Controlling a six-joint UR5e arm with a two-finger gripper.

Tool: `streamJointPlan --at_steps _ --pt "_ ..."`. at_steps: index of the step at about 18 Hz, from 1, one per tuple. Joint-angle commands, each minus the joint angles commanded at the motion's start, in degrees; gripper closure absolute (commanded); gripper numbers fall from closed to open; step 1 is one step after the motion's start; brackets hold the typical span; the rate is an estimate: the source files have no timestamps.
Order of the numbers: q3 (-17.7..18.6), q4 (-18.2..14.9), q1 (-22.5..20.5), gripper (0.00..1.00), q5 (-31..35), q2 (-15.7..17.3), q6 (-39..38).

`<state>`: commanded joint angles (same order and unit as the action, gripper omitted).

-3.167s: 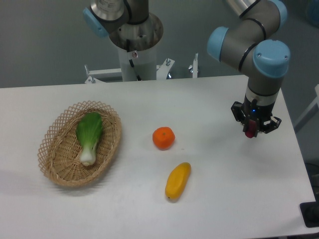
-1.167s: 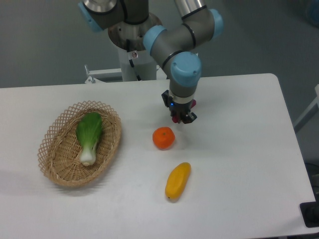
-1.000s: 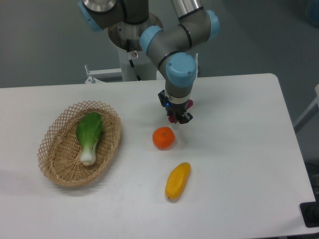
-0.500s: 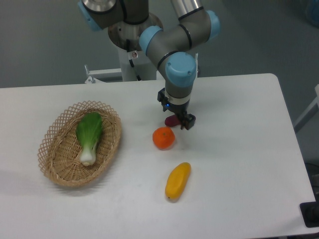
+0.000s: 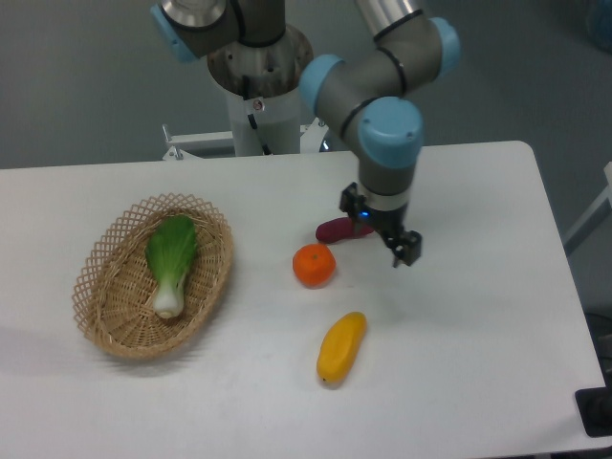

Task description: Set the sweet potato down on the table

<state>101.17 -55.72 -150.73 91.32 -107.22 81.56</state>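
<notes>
The sweet potato (image 5: 337, 229), a small reddish-purple tuber, lies on the white table (image 5: 478, 325) just above and right of the round orange fruit (image 5: 314, 265). My gripper (image 5: 381, 229) is open and empty, to the right of the sweet potato. Its left finger stands close to the tuber's right end. Its right finger hangs further right over bare table.
A yellow-orange oblong fruit (image 5: 341, 347) lies below the orange. A woven wicker basket (image 5: 105, 306) at the left holds a green leafy vegetable (image 5: 171, 260). The robot base (image 5: 258, 86) stands at the back edge of the table.
The gripper carried the sweet potato from the right side to the middle, opened and left it on the table, then moved right, away from it.
</notes>
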Motion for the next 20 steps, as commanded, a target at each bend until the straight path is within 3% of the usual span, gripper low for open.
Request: streamJointPlan --at_steps 8,14,20 --pt "-7.82 -0.27 -4.75 0.00 -0.61 -4.57 0.00" --pt "-13.54 -3.34 -7.03 0.00 -0.62 -7.73 0.18" --pt "-14.34 -4.40 -8.00 0.00 -0.79 -8.09 0.35"
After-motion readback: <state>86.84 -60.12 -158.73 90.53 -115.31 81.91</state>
